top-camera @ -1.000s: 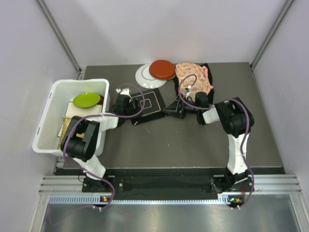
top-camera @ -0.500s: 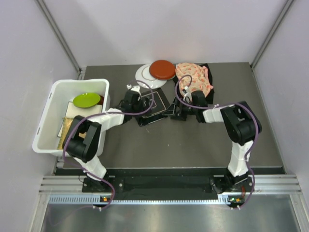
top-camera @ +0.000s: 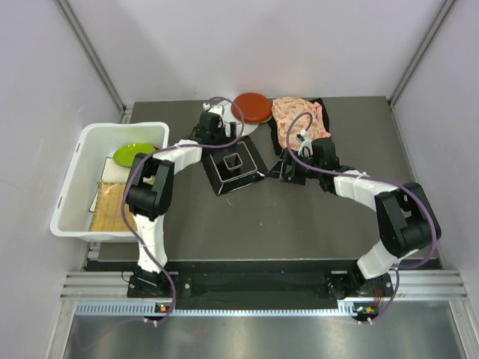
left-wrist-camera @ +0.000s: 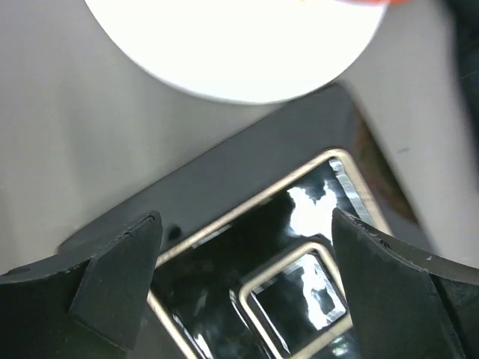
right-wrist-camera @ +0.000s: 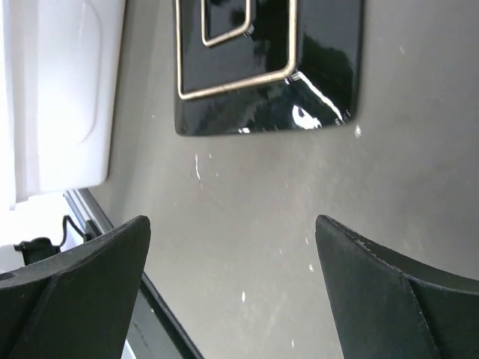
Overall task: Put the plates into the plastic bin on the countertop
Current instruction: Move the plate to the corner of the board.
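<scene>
Black glossy square plate (top-camera: 233,164) lies flat on countertop (top-camera: 299,217), right of plastic bin (top-camera: 127,126), with left gripper (left-wrist-camera: 245,224) spread over its far edge and right gripper (right-wrist-camera: 232,221) open and empty; the slick low rim may slip the pinch or shove the white plate (left-wrist-camera: 232,45).

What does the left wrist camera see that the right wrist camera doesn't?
Only the left wrist view shows the round white plate, lying just past a corner of the black square plate.

Only the right wrist view shows the white plastic bin, off to one side.

Both views show the black square plate with its pale outline and the grey countertop. Each also shows its own open gripper holding nothing: the left gripper in one view and the right gripper in the other.
</scene>
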Tool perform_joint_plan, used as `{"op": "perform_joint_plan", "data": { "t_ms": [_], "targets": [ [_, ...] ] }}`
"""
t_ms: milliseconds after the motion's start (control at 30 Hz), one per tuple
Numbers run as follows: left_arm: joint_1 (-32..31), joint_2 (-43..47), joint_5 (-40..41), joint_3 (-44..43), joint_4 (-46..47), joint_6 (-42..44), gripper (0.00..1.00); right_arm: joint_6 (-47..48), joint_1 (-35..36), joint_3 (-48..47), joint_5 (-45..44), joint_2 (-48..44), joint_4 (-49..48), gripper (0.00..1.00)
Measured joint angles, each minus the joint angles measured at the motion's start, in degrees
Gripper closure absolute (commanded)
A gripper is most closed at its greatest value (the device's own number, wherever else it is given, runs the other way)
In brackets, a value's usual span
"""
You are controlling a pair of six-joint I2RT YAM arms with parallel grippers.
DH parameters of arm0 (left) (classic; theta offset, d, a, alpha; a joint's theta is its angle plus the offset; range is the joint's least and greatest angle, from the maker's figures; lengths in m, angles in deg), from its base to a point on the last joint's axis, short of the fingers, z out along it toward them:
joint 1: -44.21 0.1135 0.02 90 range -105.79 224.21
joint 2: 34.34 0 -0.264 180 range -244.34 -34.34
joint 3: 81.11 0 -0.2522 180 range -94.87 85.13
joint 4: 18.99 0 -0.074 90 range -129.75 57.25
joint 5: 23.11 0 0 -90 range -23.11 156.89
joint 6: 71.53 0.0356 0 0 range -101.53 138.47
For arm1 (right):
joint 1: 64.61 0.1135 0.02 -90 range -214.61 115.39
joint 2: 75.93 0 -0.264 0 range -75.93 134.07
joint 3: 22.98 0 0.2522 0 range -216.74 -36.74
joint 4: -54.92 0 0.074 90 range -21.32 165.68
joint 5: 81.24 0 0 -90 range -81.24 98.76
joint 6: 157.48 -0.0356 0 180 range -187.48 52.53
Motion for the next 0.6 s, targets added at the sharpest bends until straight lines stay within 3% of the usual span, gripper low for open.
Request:
{"op": "perform_joint_plan", "data": {
  "t_ms": [400, 600],
  "targets": [
    [1.9, -4.6, -10.3, -2.1, 1.8, 0.6, 0.02, 1.6, -0.6, 9.6, -1.2, -12.2, 4.6, 0.08],
    [1.7, 0.7, -14.5, 9.5, 13.5, -2.2, 0.02, -0.8, 0.1, 19.0, -3.0, -19.0, 5.0, 0.08]
  ]
}}
